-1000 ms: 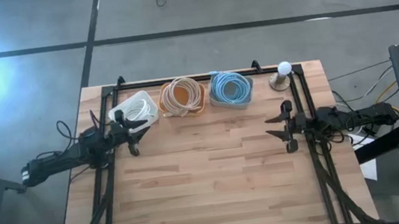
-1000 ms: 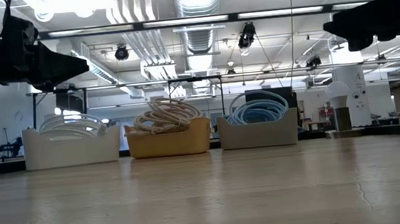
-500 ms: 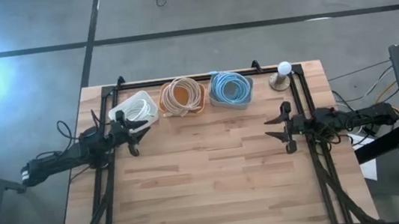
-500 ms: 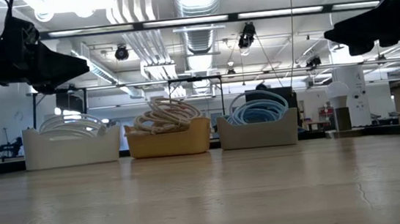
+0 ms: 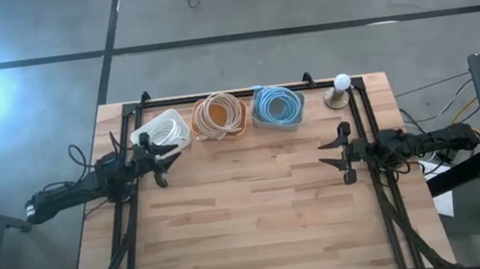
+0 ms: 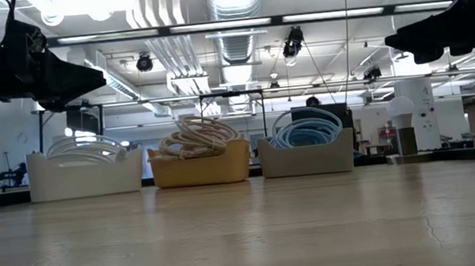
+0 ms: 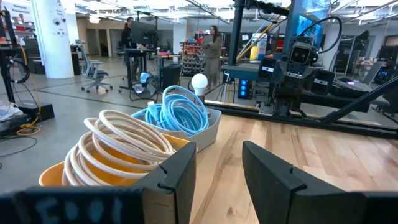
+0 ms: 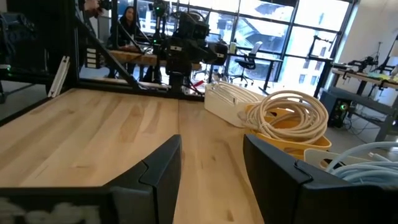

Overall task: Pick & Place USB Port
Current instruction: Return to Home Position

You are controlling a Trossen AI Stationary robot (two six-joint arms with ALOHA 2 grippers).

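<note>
Three bins stand in a row at the table's far edge: a white bin (image 5: 161,129) with a white cable coil, an orange bin (image 5: 220,117) with a cream coil, and a grey bin (image 5: 276,108) with a blue coil. My left gripper (image 5: 161,166) hangs open and empty above the table near the white bin. My right gripper (image 5: 335,154) hangs open and empty at the right side. No USB port shows apart from these cables.
A small lamp with a white ball top (image 5: 340,90) stands at the far right corner. A black frame rail (image 5: 244,90) runs behind the bins and down both sides. People stand in the room beyond the table. Bare wood (image 5: 258,214) lies between and in front of the arms.
</note>
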